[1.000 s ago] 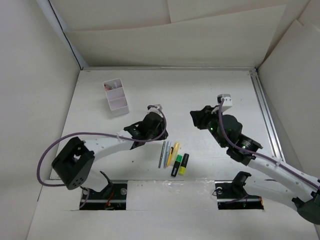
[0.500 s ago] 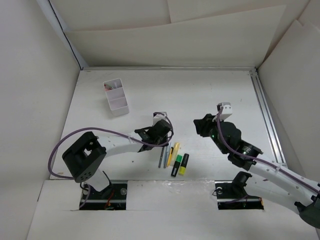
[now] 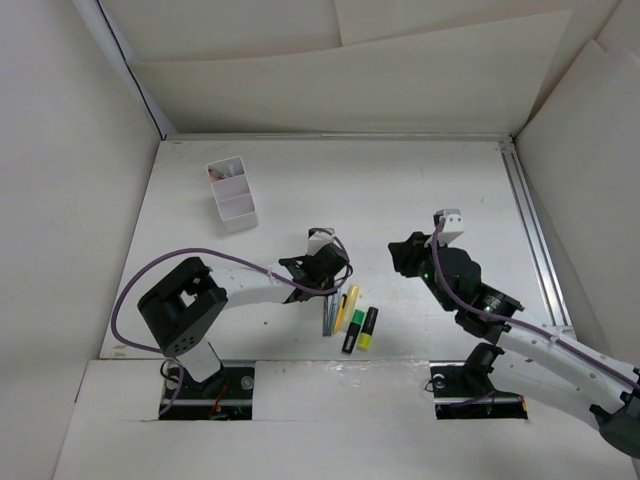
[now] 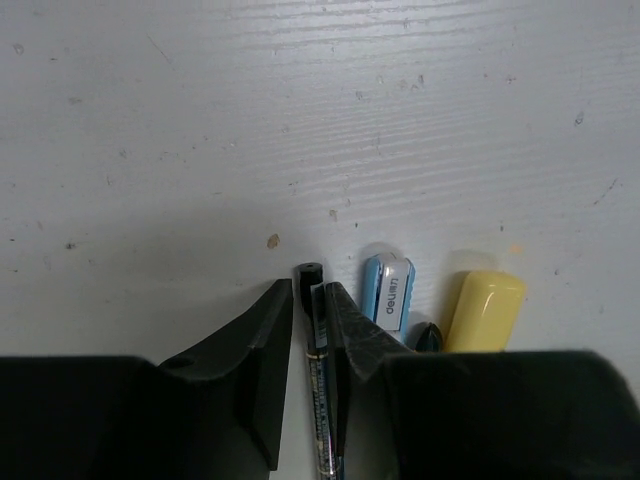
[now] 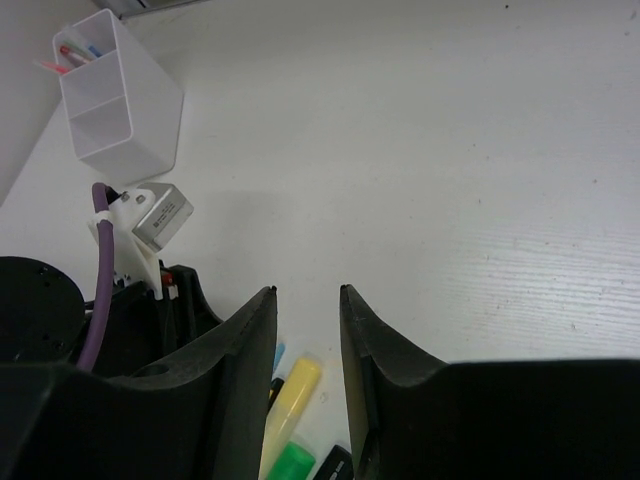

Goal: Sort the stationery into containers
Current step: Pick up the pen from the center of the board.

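My left gripper (image 3: 326,278) is down on the table over the row of stationery. In the left wrist view its jaws (image 4: 308,296) straddle a thin dark grey pen (image 4: 320,350) that lies flat. The right finger touches the pen and a slim gap shows on the left side. Beside it lie a blue pen cap (image 4: 388,290) and a yellow pen cap (image 4: 484,310). A green highlighter (image 3: 351,330) and a yellow highlighter (image 3: 367,328) lie right of the pens. The white three-compartment box (image 3: 232,193) stands far left. My right gripper (image 3: 402,252) hovers open and empty.
The box (image 5: 115,95) holds red and blue pens in its far compartment. The left arm's wrist and purple cable (image 5: 100,280) fill the lower left of the right wrist view. A metal rail (image 3: 530,230) runs along the table's right edge. White walls enclose the table.
My left gripper has moved slightly towards the near edge, down onto the pens, and its jaws now straddle the grey pen. The right gripper has drawn back slightly.
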Controlling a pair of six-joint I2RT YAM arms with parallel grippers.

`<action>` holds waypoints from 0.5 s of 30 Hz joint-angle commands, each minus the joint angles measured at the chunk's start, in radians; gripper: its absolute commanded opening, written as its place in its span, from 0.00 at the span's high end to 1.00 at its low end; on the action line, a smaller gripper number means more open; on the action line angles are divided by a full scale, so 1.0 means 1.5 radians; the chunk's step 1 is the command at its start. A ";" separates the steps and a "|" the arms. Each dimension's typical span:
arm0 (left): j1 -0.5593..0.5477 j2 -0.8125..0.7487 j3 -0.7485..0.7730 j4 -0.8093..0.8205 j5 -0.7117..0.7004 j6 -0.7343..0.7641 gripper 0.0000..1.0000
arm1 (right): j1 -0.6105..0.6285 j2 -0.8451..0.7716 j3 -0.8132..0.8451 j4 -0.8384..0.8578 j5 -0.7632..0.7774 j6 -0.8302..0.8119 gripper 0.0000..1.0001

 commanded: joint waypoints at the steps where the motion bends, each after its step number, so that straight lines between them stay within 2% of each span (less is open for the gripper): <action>1: -0.009 0.002 0.018 -0.012 -0.016 -0.007 0.84 | 0.004 -0.013 -0.005 0.042 0.012 -0.008 0.63; 6: -0.009 0.008 0.018 -0.012 -0.016 -0.007 0.85 | 0.004 -0.006 -0.005 0.049 0.012 -0.008 0.63; 10: -0.009 0.014 0.018 -0.012 -0.022 -0.007 1.00 | 0.004 -0.019 -0.012 0.049 0.012 -0.008 0.63; 15: -0.009 -0.031 0.028 -0.042 -0.066 -0.013 1.00 | 0.004 -0.031 -0.018 0.049 0.026 -0.008 0.63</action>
